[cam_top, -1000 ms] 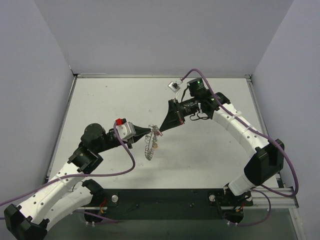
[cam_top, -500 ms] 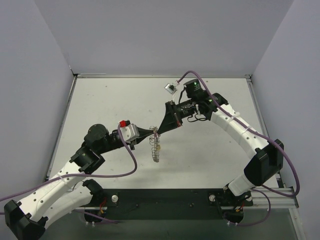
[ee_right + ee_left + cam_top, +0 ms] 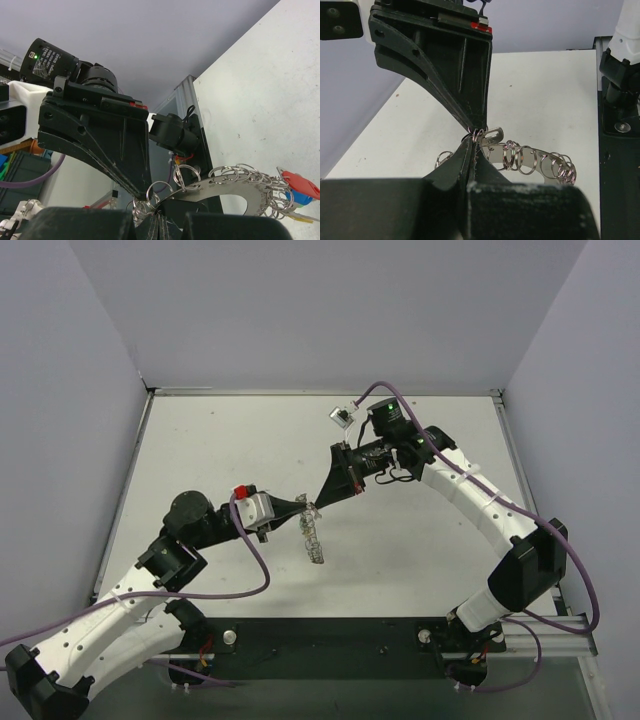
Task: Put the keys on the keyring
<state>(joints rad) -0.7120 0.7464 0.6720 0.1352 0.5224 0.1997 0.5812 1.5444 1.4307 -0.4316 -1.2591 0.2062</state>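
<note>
Where left gripper (image 3: 302,503) meets right gripper (image 3: 320,499), keyring (image 3: 313,538) pinched, hanging below

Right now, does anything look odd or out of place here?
Nothing looks spilled or damaged. One oddity: the keyring dangles edge-on, pinched at its top by both the left gripper and right gripper, tips meeting, with the keys bunched at its far end.

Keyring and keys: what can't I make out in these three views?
- Right wrist: the keys overlap near the right edge, count unclear; the right gripper covers the pinch point on the keyring.
- Left wrist: the left gripper hides the keyring's lower part; no keys show.
- Top external: the keyring hangs edge-on, keys too small to tell.
</note>
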